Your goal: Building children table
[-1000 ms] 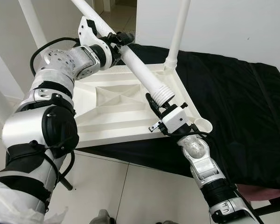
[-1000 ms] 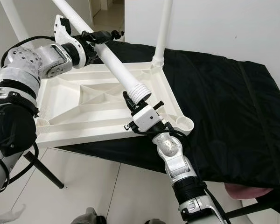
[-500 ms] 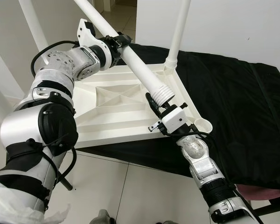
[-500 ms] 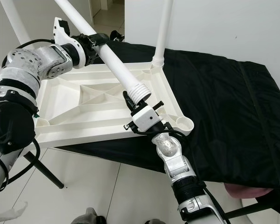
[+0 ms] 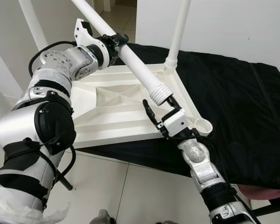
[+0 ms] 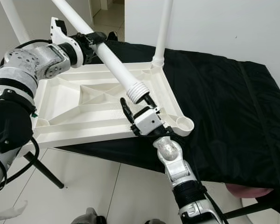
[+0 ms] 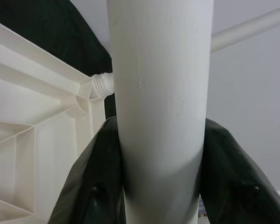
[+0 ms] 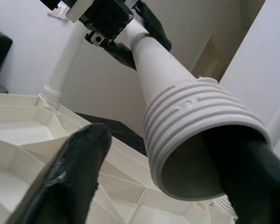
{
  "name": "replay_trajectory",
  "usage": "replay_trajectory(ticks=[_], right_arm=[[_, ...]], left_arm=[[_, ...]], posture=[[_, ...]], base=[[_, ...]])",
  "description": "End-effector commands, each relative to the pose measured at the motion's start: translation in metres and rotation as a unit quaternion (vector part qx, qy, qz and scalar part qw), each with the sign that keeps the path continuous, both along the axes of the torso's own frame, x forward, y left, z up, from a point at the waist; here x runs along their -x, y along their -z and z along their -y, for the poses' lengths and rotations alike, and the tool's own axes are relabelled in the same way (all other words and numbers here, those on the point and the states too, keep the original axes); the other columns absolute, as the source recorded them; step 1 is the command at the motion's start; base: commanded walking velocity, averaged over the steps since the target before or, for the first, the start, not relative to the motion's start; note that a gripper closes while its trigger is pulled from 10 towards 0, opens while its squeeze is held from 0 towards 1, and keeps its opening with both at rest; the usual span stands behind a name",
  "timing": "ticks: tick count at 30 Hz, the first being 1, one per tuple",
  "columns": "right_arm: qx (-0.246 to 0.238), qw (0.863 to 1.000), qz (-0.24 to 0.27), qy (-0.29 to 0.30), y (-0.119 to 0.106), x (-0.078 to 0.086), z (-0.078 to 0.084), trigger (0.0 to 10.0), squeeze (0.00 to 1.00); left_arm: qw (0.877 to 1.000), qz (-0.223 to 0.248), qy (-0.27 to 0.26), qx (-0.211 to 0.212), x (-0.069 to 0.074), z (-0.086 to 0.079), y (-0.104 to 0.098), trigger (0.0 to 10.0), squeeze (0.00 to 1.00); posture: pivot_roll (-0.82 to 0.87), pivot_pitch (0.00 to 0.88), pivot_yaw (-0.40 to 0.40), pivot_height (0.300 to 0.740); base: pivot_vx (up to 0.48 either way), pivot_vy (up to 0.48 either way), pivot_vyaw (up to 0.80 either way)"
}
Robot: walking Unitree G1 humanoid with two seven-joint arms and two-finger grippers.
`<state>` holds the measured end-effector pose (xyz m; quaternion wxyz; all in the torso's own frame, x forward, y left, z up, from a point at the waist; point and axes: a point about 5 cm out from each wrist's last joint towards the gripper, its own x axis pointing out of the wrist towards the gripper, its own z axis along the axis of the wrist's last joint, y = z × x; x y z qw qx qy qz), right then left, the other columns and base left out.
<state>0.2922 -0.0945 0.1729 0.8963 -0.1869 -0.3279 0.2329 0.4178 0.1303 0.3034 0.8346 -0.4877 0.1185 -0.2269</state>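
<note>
White plastic tabletop [image 5: 113,108], upside down with ribbed underside up, resting on black cloth; two white legs [image 5: 178,31] upright, screwed into far corner sockets; third white tubular leg [image 5: 130,59] slanted above, hollow threaded end lowest, near the empty front corner socket [image 5: 204,125].

A black cloth [image 5: 242,107] covers the surface and hangs over its near edge. Behind it stands a plain white wall [image 5: 233,28], evenly lit with soft daylight and no hard shadows. The floor [image 5: 126,191] below is laid with pale, glossy tiles divided by thin dark grout lines. At the upper left a doorway [image 6: 105,11] opens onto a beige tiled floor. A dark slanted leg [image 6: 43,170] stands on the tiles beneath the surface's left end.
</note>
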Motion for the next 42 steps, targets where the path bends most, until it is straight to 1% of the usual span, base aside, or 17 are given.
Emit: replay_trajectory(ticks=[1, 6, 8, 9, 10, 14, 15, 20, 21, 26, 29, 32, 34, 36, 37, 40, 42], right_arm=[[-0.010, 1.000, 0.006, 0.015, -0.001, 0.001, 0.006, 10.0, 1.00], [-0.013, 1.000, 0.006, 0.027, 0.005, 0.009, 0.010, 10.0, 1.00], [-0.007, 0.999, 0.008, 0.042, 0.011, 0.017, 0.015, 10.0, 0.99], [-0.004, 0.999, 0.010, 0.051, 0.013, 0.019, 0.018, 10.0, 0.16], [-0.003, 0.998, 0.010, 0.060, 0.014, 0.021, 0.021, 10.0, 0.00], [-0.005, 0.997, 0.012, 0.071, 0.015, 0.023, 0.025, 10.0, 0.00], [-0.009, 0.996, 0.008, 0.088, 0.017, 0.024, 0.030, 10.0, 0.00], [-0.028, 0.994, -0.014, 0.103, 0.020, 0.022, 0.034, 10.0, 0.00], [-0.071, 0.990, -0.056, 0.108, 0.018, 0.014, 0.038, 10.0, 0.00], [-0.110, 0.985, -0.104, 0.083, 0.012, 0.004, 0.040, 10.0, 0.00], [-0.128, 0.981, -0.128, 0.073, 0.009, -0.001, 0.044, 10.0, 0.00], [-0.128, 0.980, -0.131, 0.083, 0.000, -0.010, 0.058, 10.0, 0.00], [-0.128, 0.980, -0.131, 0.083, 0.000, -0.010, 0.058, 10.0, 0.00], [-0.131, 0.974, -0.145, 0.115, -0.004, -0.021, 0.071, 10.0, 0.00], [-0.131, 0.974, -0.145, 0.115, -0.004, -0.021, 0.071, 10.0, 0.00], [-0.121, 0.966, -0.169, 0.150, -0.007, -0.034, 0.077, 10.0, 0.00], [-0.121, 0.966, -0.169, 0.150, -0.007, -0.034, 0.077, 10.0, 0.00]], left_arm=[[1.000, 0.005, -0.005, 0.000, 0.000, -0.003, -0.009, 10.0, 0.00], [1.000, -0.005, -0.013, -0.001, -0.001, -0.005, -0.005, 10.0, 0.00], [1.000, -0.010, -0.019, -0.003, -0.001, -0.007, -0.003, 10.0, 0.00], [1.000, -0.008, -0.019, -0.008, -0.001, -0.008, -0.003, 10.0, 0.00], [1.000, -0.007, -0.019, -0.010, -0.001, -0.008, -0.003, 10.0, 0.00], [1.000, -0.007, -0.019, -0.015, -0.001, -0.008, -0.002, 10.0, 0.00], [1.000, -0.003, -0.020, -0.023, -0.001, -0.009, -0.001, 10.0, 0.00], [0.998, 0.010, -0.021, -0.050, -0.002, -0.009, 0.000, 10.0, 0.00], [0.995, 0.038, -0.024, -0.094, -0.003, -0.007, 0.002, 10.0, 0.00], [0.988, 0.064, -0.036, -0.133, -0.004, -0.003, 0.006, 10.0, 0.00], [0.987, 0.069, -0.047, -0.139, -0.005, -0.003, 0.007, 10.0, 0.00], [0.980, 0.086, -0.072, -0.165, -0.006, -0.006, 0.007, 10.0, 0.00], [0.980, 0.086, -0.072, -0.165, -0.006, -0.006, 0.007, 10.0, 0.00], [0.974, 0.101, -0.088, -0.181, -0.007, -0.009, 0.006, 10.0, 0.00], [0.974, 0.101, -0.088, -0.181, -0.007, -0.009, 0.006, 10.0, 0.00], [0.971, 0.123, -0.092, -0.181, -0.006, -0.006, 0.005, 10.0, 0.00], [0.971, 0.123, -0.092, -0.181, -0.006, -0.006, 0.005, 10.0, 0.00]], posture=[[-0.01, 0.000, 0.039, 0.740], [-0.02, 0.000, 0.046, 0.740], [-0.03, 0.000, 0.053, 0.740], [-0.03, 0.000, 0.054, 0.740], [-0.03, 0.000, 0.054, 0.740], [-0.03, 0.000, 0.054, 0.740], [-0.03, 0.000, 0.056, 0.740], [-0.03, 0.000, 0.056, 0.740], [-0.03, 0.000, 0.047, 0.740], [-0.03, 0.000, 0.035, 0.740], [-0.03, 0.000, 0.031, 0.740], [-0.03, 0.000, 0.016, 0.740], [-0.03, 0.000, 0.016, 0.740], [-0.02, 0.000, 0.006, 0.740], [-0.02, 0.000, 0.006, 0.740], [-0.02, 0.000, -0.006, 0.740], [-0.02, 0.000, -0.006, 0.740]], base=[[0.000, 0.000, 0.00], [0.000, 0.000, 0.00], [0.000, 0.000, 0.00], [0.000, 0.000, 0.00], [0.000, 0.000, 0.00], [0.000, 0.000, 0.00], [0.000, 0.000, 0.00], [0.000, 0.000, 0.00], [0.000, 0.000, 0.00], [0.000, 0.000, 0.00], [0.000, 0.000, 0.00], [0.000, 0.000, 0.00], [0.000, 0.000, 0.00], [0.000, 0.000, 0.00], [0.000, 0.000, 0.00], [0.000, 0.000, 0.00], [0.000, 0.000, 0.00]])
